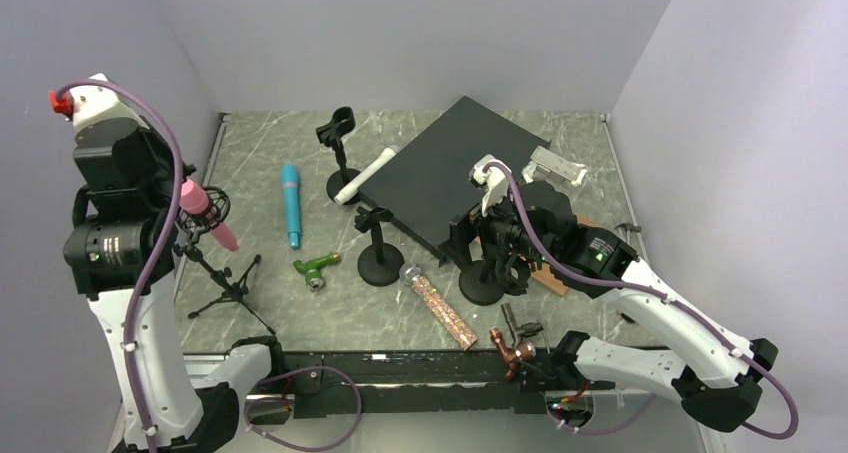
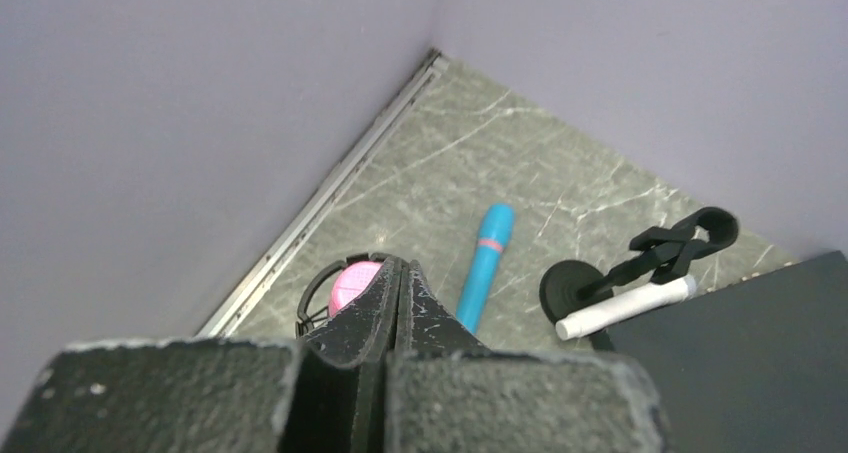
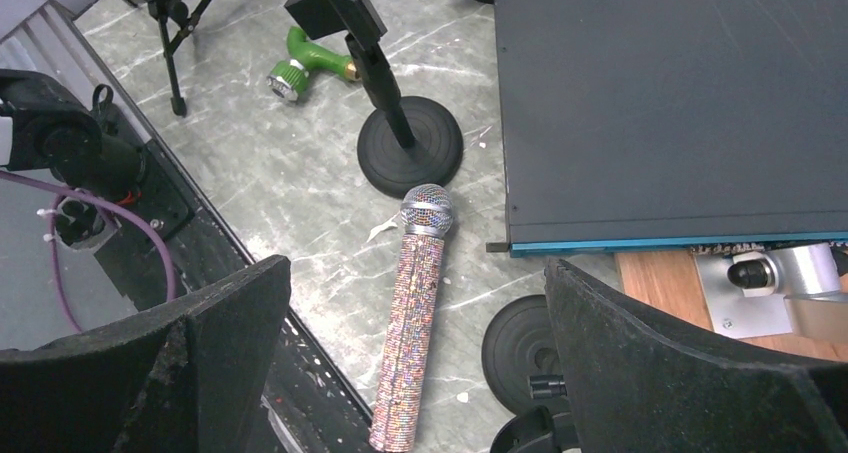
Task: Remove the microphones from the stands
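A pink microphone (image 1: 207,214) sits tilted in a round black shock mount on a black tripod stand (image 1: 229,288) at the left of the table. In the left wrist view only its pink end (image 2: 350,285) shows inside the mount ring, just behind my fingertips. My left gripper (image 2: 400,268) is shut and empty, hanging above and beside the microphone; in the top view it is mostly hidden by the arm (image 1: 168,209). My right gripper (image 3: 415,273) is open and empty, well above the table at the right (image 1: 503,265).
Loose microphones lie about: blue (image 1: 291,205), white (image 1: 366,175), glittery; also a green (image 1: 317,268) and a copper (image 1: 512,351) fitting. Round-base stands (image 1: 378,243) (image 1: 340,148) (image 3: 525,348) stand mid-table. A black board (image 1: 465,173) leans at the back right. Walls close in on the left.
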Controlling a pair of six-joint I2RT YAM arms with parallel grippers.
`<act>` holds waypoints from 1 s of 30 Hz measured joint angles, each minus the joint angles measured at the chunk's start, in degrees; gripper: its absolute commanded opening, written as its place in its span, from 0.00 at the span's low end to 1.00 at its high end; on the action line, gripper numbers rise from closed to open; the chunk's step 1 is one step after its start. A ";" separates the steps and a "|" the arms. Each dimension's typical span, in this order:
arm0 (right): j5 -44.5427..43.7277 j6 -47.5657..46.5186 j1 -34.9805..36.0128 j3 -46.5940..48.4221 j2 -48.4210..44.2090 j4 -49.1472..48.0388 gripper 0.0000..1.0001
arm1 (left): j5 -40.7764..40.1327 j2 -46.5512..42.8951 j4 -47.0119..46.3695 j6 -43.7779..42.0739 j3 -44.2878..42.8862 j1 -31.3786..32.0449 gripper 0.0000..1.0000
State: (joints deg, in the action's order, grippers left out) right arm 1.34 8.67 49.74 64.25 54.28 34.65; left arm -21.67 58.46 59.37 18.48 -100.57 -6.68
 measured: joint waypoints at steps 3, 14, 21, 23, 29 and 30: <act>0.00 -0.13 0.00 0.55 0.68 0.04 1.00 | 0.92 0.72 0.94 -1.11 -4.70 0.00 0.22; -0.02 -0.11 -0.04 1.36 1.22 0.07 1.00 | 0.85 -3.32 2.27 0.96 6.19 -0.28 0.99; -0.90 -0.15 -0.04 1.42 1.09 0.02 1.00 | 1.09 -0.24 -0.28 2.32 16.98 -3.74 0.99; -1.36 -0.20 -0.04 1.42 0.98 0.04 1.00 | 1.20 0.02 -0.48 3.08 19.12 -4.70 0.94; -2.71 -0.79 -0.04 1.42 0.31 0.04 1.00 | 1.11 -1.25 -3.48 5.11 24.11 -6.08 0.54; -2.82 -0.81 -0.04 1.42 0.24 0.04 1.00 | 1.25 -1.33 -3.93 5.20 24.20 -6.10 0.51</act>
State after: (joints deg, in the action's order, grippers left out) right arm -1.48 7.86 49.69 65.67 54.52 34.70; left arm -20.43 57.12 55.44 23.68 -76.38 -12.78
